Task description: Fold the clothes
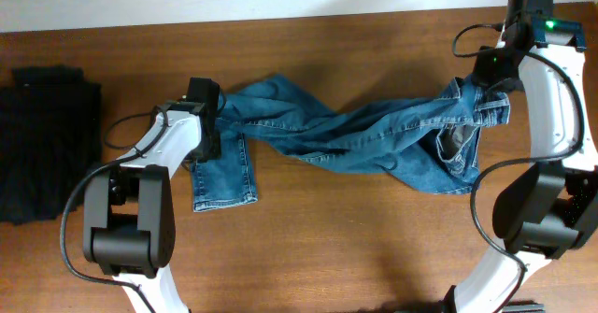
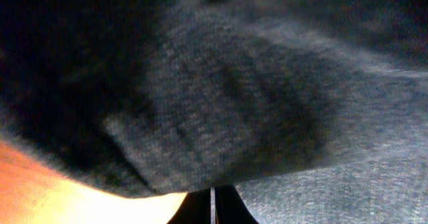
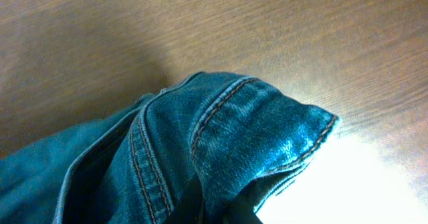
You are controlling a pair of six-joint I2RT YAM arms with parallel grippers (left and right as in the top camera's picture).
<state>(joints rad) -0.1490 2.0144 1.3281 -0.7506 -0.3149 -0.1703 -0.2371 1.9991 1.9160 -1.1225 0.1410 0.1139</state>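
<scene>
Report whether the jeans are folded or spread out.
Not folded. The jeans lie twisted and bunched across the table, one leg end flat, the waist end gripped by the right end effector.

White arms (image 1: pixel 170 149), black joints (image 1: pixel 131 243), cables (image 1: pixel 106 135)

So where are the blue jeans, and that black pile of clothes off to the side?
jeans (image 1: pixel 374 134): overhead view, on the twisted middle stretch of the legs.
black pile (image 1: pixel 47 140): overhead view, on the middle of its top surface.
</scene>
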